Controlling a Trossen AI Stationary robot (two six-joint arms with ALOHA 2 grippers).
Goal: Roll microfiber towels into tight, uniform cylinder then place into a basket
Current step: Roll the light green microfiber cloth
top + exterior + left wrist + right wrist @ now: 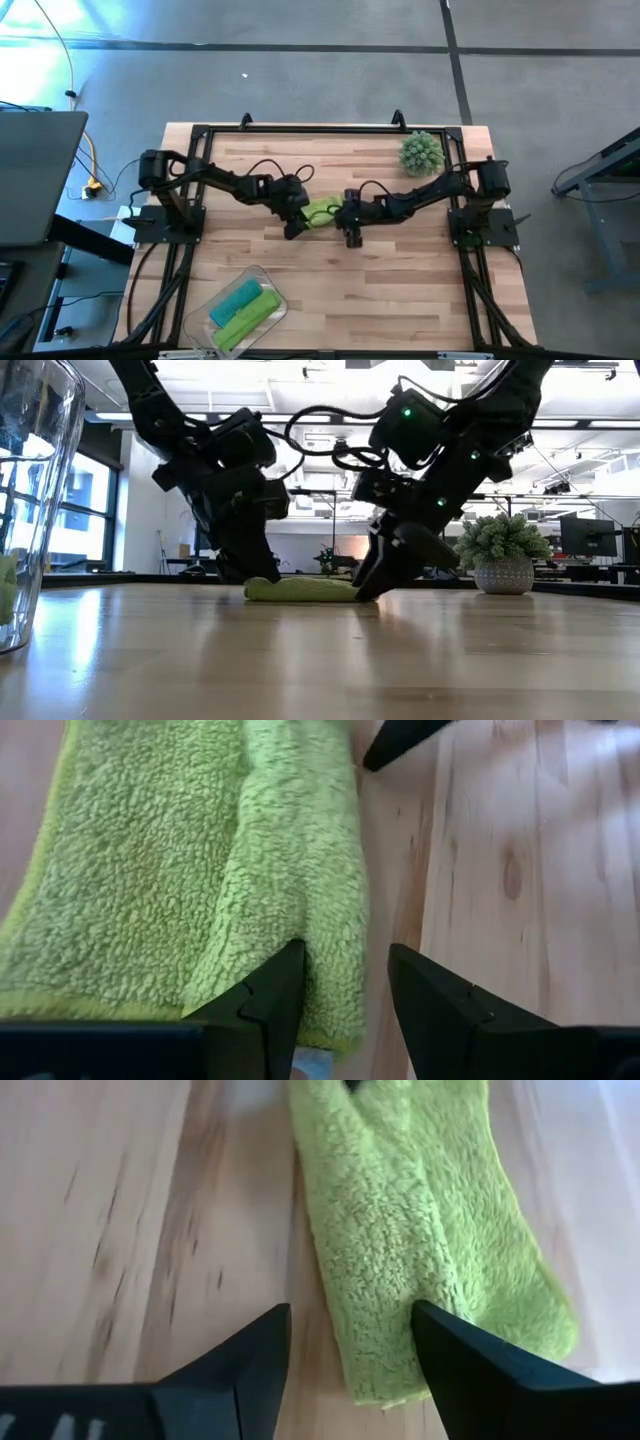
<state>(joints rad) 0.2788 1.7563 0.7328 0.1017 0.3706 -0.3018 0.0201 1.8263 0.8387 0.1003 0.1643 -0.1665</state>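
Note:
A lime green microfiber towel lies flat on the wooden table between my two grippers, with one long edge folded over into a thick strip. My left gripper is open at the towel's left end. My right gripper is open at its right end. In the low view both come down steeply to the towel. The clear basket stands at the near left, with a rolled teal towel and a rolled lime towel inside. My left gripper comes slanting down from the table's left. One fingertip is on the folded strip's end, and the other stands over bare wood beside the edge. My right gripper comes slanting down from the right. One fingertip is on the towel's right end, and the other is over bare wood.
A spiky grey-green ball in a pot stands at the far right corner. The basket wall shows close at the left in the low view. Bare tabletop lies at the near middle and near right.

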